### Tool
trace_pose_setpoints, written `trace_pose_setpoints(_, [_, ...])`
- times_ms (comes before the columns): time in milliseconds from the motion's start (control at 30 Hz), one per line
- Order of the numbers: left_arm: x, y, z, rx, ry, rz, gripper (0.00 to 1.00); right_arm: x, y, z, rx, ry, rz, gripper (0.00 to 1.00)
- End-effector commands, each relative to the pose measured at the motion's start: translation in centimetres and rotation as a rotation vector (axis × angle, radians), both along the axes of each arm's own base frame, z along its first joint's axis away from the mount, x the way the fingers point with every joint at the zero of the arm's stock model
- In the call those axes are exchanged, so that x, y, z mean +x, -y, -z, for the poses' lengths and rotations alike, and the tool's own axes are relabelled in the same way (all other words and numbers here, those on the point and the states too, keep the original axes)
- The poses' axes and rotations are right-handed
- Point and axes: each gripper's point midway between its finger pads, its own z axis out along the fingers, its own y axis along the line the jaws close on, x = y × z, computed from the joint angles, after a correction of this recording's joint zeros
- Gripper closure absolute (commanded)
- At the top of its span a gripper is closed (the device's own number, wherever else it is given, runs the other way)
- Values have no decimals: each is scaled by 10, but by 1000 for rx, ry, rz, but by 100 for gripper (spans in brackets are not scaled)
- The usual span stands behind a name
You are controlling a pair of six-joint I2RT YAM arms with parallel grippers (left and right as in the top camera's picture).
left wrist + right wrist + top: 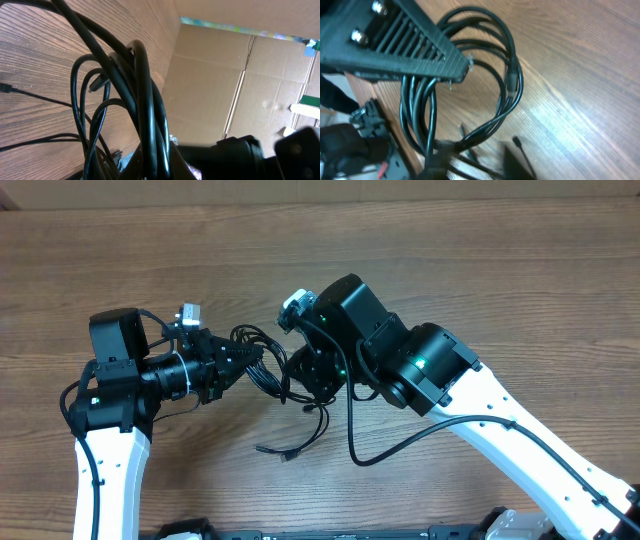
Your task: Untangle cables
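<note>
Above the middle of the tabletop (480, 270), the cables (268, 365) hung as a tangled black coil between the two arms. Loose strands trailed toward the near edge, and one ended in a small plug (290, 451).

From overhead, the left fingers (238, 362) reached in from the left and met the coil's left side, closed on a bunch of cords. The right arm's wrist hung over the coil's right side and hid its fingers from that camera.

The left wrist view gave what the overhead could not. Several cords ran bunched together down toward the bottom of the frame, thinner loops hung above the wood grain, and a cardboard wall (225, 85) stood past the tabletop's edge.

The right wrist view showed one ribbed left finger (410, 40) stretched across the upper part of a round loop of cords, which hung above the wood. The right fingers were only dark blurs low in the frame. The right fingers were partly open, but I could not tell whether they touched the cords.
</note>
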Motion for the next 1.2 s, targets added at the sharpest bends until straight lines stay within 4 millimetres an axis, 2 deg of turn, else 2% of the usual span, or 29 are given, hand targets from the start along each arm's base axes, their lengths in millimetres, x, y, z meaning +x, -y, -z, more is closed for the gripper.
trace_pose_setpoints(0, [0,0,-3,-8,8,5,96,-7,-2,-22,57,11,-29,37])
trace_pose_setpoints(67, [0,0,-3,-8,8,5,96,-17,-7,-24,79,-1,-97,29])
trace_pose_setpoints(167, [0,0,-3,-9,8,5,96,-25,-12,-27,112,-24,-148,27])
trace_pose_setpoints(233, [0,0,-4,-12,6,3,96,-26,-12,-27,111,-28,-148,31])
trace_pose_setpoints(333, [1,2,-9,-38,13,9,96,-27,-11,-26,107,-33,-149,46])
trace_pose_setpoints(533, [8,4,-26,-86,66,23,96,-31,-14,-27,122,-50,-166,44])
trace_pose_setpoints(667, [8,5,-30,-105,60,24,96,-29,-15,-24,119,-53,-166,46])
trace_pose_setpoints(700, [7,6,-31,-111,61,31,96,-29,-16,-24,120,-52,-166,52])
trace_pose_setpoints(733, [7,6,-32,-114,62,35,96,-28,-16,-25,123,-49,-166,65])
trace_pose_setpoints(767, [6,7,-32,-118,62,39,96,-27,-17,-25,125,-46,-167,85])
trace_pose_setpoints(800, [6,7,-32,-121,60,41,96,-27,-18,-26,130,-42,-167,96])
trace_pose_setpoints(833, [5,7,-33,-124,57,42,96,-26,-19,-27,134,-39,-165,96])
trace_pose_setpoints(1000, [3,9,-35,-138,57,57,96,-25,-23,-32,160,-27,-176,96])
trace_pose_setpoints(1033, [3,9,-35,-139,57,58,96,-24,-23,-32,162,-25,-176,92])
trace_pose_setpoints(1067, [2,9,-35,-141,57,61,96,-24,-24,-32,163,-23,-176,76])
trace_pose_setpoints(1100, [2,9,-36,-145,58,66,96,-24,-24,-32,163,-24,-176,54])
trace_pose_setpoints(1133, [1,10,-36,-148,58,69,96,-24,-24,-32,162,-25,-176,42])
trace_pose_setpoints(1167, [1,10,-37,-148,58,69,96,-24,-24,-31,161,-25,-176,40])
